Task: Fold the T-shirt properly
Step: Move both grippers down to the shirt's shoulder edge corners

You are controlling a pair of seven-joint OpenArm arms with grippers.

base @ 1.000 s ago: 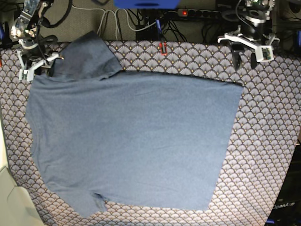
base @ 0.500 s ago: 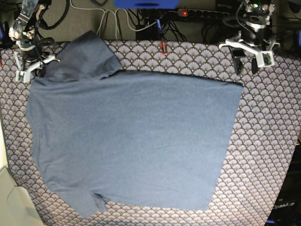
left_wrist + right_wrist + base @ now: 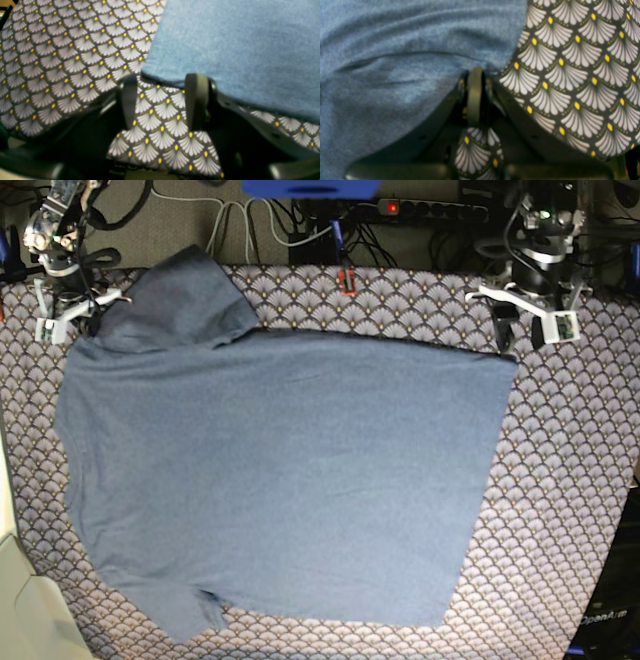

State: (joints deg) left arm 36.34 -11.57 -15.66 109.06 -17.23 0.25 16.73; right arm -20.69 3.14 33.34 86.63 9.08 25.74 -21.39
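**T-shirt with the left jaws still open at one corner, the right grip at the other uncertain**

The T-shirt (image 3: 280, 470) lies spread nearly flat across the scallop-patterned tablecloth (image 3: 570, 480), plain side up, with one sleeve folded up toward the far edge and the other sleeve poking out at the near edge.

The right gripper (image 3: 475, 75) sits at the shirt's far corner by the sleeve. Its jaws are pressed together, and blue cloth bunches in wrinkles by the tips, though whether they have caught any fabric, and how many layers, cannot be told.

The left gripper (image 3: 162, 85) has its jaws apart and holds nothing. One finger (image 3: 196, 97) overlaps the hem corner in the wrist view; the other stands over bare tablecloth.

Risks, as I judge them:
- If the right arm lifts the shirt before the left has closed, it would drag askew and wrinkle.
- A shallow pinch could slip free under the weight of the cloth.
- The left jaws could close on tablecloth along with the hem, or miss the hem altogether, since the corner lies right at the edge of their span.
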